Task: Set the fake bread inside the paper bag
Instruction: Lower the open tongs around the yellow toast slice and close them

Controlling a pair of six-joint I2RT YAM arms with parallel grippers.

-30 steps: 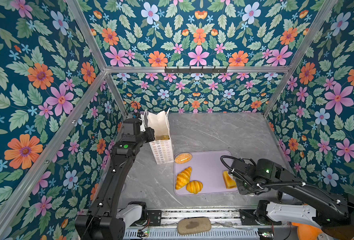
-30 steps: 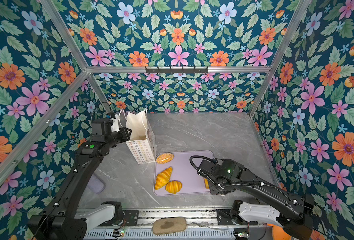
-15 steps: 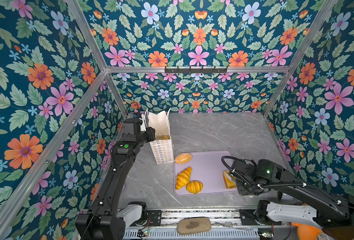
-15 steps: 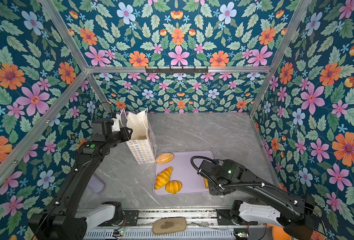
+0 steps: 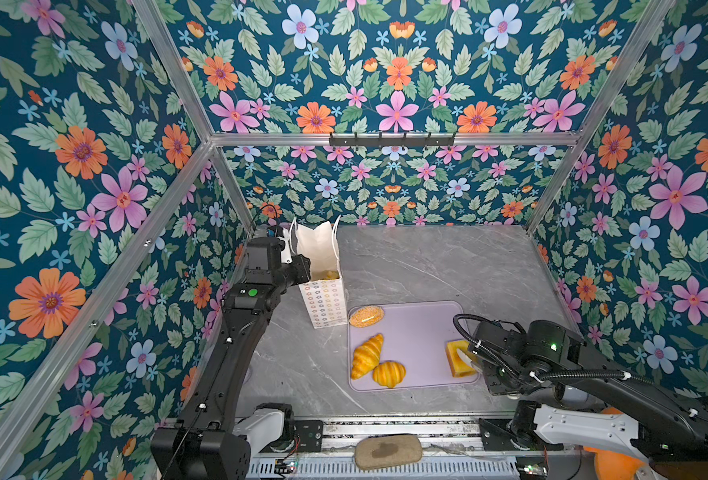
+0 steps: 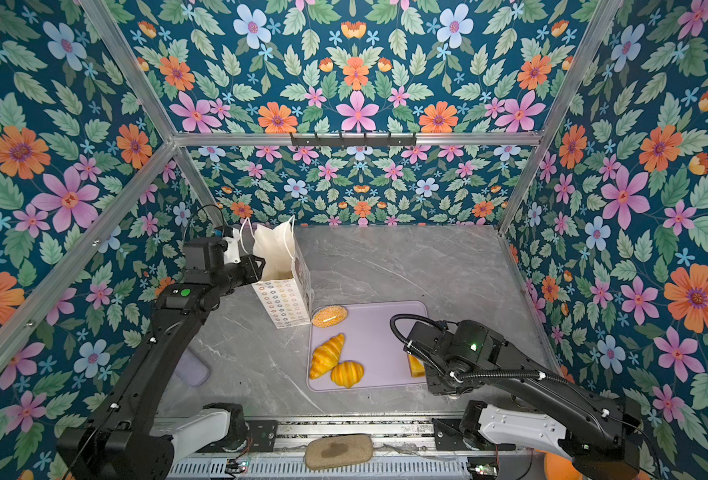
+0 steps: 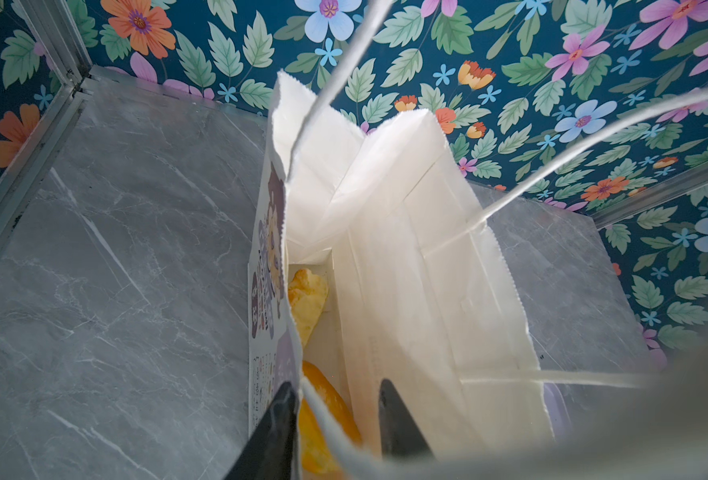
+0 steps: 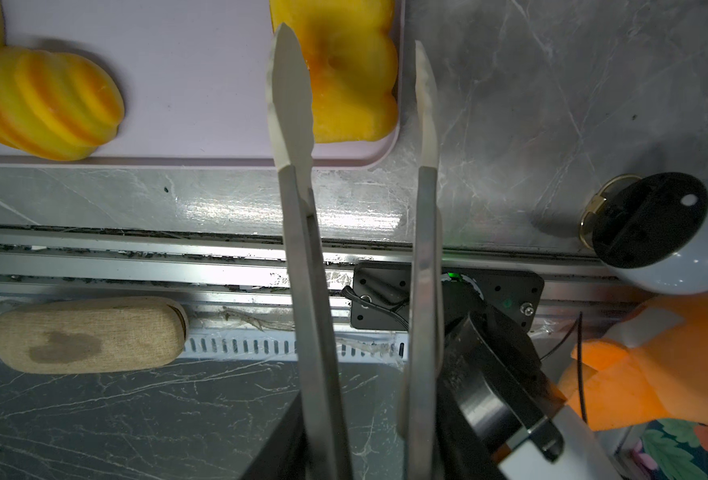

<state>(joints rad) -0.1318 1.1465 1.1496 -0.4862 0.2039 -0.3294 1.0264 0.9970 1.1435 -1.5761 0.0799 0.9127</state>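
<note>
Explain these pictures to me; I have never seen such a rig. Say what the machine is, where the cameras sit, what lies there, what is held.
Two robot arms work on a grey table. Two pictures look down from overhead; two come from cameras on the wrists. A flowered paper bag stands upright, two bread pieces inside. The left gripper straddles its wall, jaws apart. On the lilac tray lie a speckled bun, two croissants and a toast block. The right gripper hovers over it, holding open metal tongs.
</note>
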